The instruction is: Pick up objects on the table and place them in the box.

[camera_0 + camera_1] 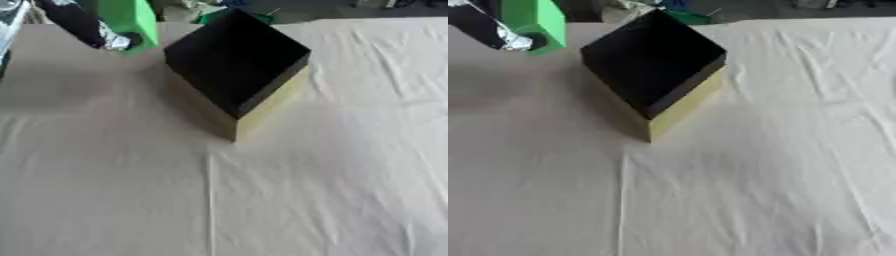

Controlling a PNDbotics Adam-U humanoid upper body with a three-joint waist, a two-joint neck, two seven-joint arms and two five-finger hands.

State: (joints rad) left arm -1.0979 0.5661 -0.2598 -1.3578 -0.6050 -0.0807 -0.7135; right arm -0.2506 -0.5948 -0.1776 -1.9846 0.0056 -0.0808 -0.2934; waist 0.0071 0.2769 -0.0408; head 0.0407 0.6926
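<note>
The near half of the table (262, 200) is lying bare under a pale, creased cloth, with one long fold running from 6 o'clock up toward the centre.

Past the middle, toward 12 o'clock, the box (236, 60) is sitting on the cloth with one corner pointing at the viewer. Its inside is showing black and its outer walls are a pale yellow. What is lying in it cannot be made out.

Farther back, at about 11 o'clock and just beside the box's far left corner, a green block (131, 22) is being held up at a tilt. The left hand (112, 40) is coming in from the upper left corner, black with a silvery part, and is touching the lower edge of the block. The hand is blurred, but its fingers are gripping the block. The block is clear of the table.

At the far edge, near 12 o'clock, a green and blue shape (680, 12) is showing behind the box, too indistinct to name.

The right hand is not showing in either view.
</note>
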